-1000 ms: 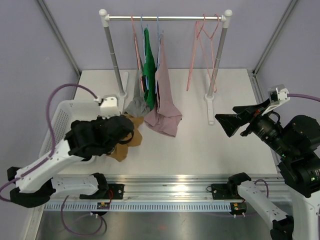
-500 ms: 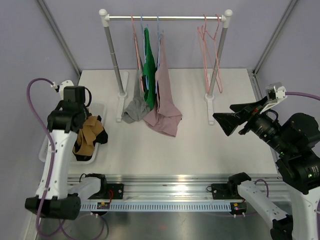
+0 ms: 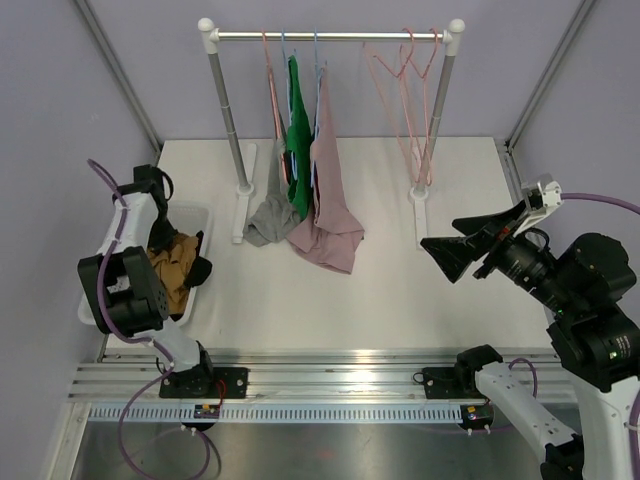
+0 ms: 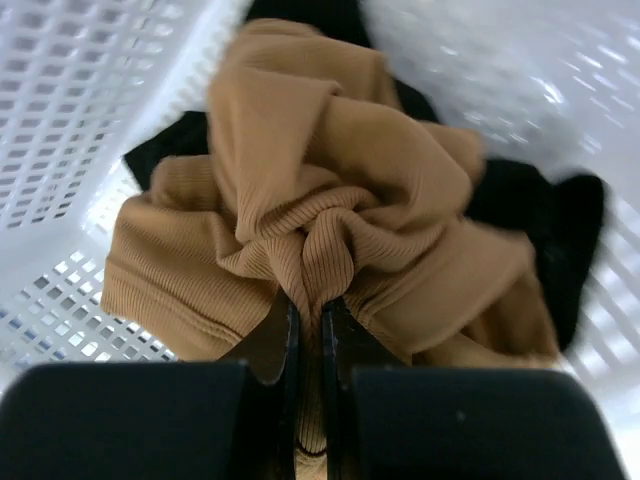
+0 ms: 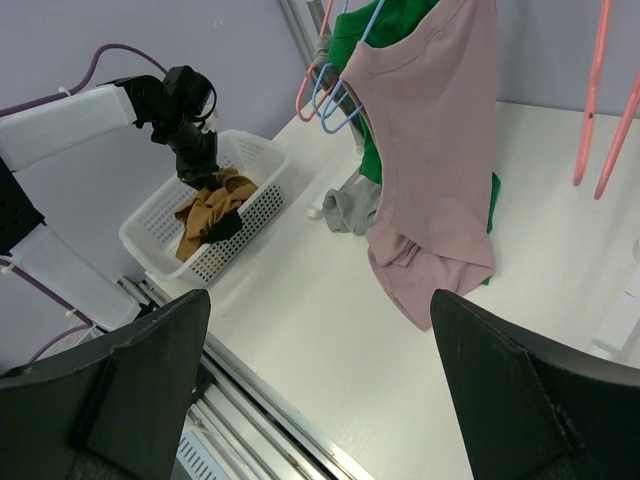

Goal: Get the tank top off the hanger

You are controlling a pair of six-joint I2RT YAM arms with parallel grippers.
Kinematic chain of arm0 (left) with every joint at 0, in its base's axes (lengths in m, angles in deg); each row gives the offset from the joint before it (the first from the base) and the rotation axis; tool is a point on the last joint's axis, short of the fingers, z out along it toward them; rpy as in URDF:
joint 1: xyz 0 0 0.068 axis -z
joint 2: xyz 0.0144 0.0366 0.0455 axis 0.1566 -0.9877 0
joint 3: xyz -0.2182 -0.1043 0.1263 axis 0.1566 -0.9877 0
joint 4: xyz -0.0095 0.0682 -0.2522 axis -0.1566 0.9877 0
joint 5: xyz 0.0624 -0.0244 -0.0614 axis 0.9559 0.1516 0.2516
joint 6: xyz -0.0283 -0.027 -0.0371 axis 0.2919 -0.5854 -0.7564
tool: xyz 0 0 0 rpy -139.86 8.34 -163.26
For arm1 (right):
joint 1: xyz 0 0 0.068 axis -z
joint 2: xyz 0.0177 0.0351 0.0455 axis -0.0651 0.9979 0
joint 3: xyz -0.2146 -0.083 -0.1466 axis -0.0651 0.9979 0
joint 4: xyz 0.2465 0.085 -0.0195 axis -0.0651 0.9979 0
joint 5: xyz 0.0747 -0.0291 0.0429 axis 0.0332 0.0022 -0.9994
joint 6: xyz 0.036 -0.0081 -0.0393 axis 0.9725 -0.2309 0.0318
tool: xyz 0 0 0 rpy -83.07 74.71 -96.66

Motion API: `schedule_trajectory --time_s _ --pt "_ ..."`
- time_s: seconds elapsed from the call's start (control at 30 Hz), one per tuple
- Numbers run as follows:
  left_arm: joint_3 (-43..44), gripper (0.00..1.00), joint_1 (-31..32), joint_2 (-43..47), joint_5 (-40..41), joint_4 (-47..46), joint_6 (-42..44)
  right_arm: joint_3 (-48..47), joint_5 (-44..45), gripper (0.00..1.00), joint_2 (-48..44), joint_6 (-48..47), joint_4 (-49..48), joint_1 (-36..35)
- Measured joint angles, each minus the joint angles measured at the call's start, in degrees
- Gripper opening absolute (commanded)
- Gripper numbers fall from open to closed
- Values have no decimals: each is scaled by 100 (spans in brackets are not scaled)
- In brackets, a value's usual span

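Observation:
A tan ribbed tank top (image 4: 330, 170) lies bunched in the white basket (image 3: 195, 212), on top of a black garment (image 4: 540, 220). My left gripper (image 4: 310, 300) is shut on a fold of the tan top, down inside the basket; it also shows in the top view (image 3: 165, 235) and the right wrist view (image 5: 200, 165). My right gripper (image 3: 450, 245) is open and empty, held above the table's right side. A pink top (image 3: 325, 200), a green one (image 3: 296, 150) and a grey one (image 3: 270, 210) hang on the rack (image 3: 330, 36).
Empty pink hangers (image 3: 405, 70) hang at the rack's right end. The rack's posts stand at the back of the white table (image 3: 400, 290). The basket sits at the table's left edge. An aluminium rail (image 3: 330, 375) runs along the front.
My left arm swung from the table's middle to the left with the tan top and lowered it into the basket. The empty pink hangers swayed. The right gripper barely moved.

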Motion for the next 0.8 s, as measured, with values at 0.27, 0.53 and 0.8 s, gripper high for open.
schedule_trajectory --time_s 0.27,0.53,0.8 --pt "0 0 -643 -85 599 -24 -426 197 -90 100 -133 15 -48 0" --pt "-214 99 -640 586 146 -173 -365 343 -166 100 -72 90 -107 0" --pt "-96 99 -334 3003 -686 -212 -243 -175 -492 100 1272 540 -461 0"
